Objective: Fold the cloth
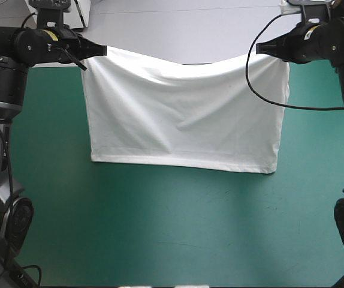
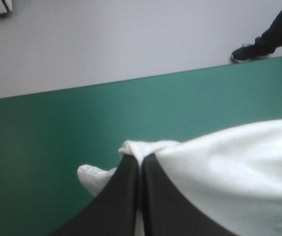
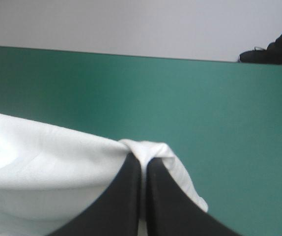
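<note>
The white T-shirt hangs as a wide sheet held up by its two top corners over the far half of the teal-green table. Its top edge sags in the middle and its bottom edge runs nearly straight, close to the cover. My left gripper is shut on the T-shirt's top left corner, and my right gripper is shut on the top right corner. In the left wrist view the black fingers pinch a bunched bit of T-shirt. The right wrist view shows the same pinch, fingers on the T-shirt.
The table's far edge lies just behind the hanging sheet. Bare teal-green cover stretches from the shirt's bottom edge to the near side. A black cable loops beside the shirt's right edge.
</note>
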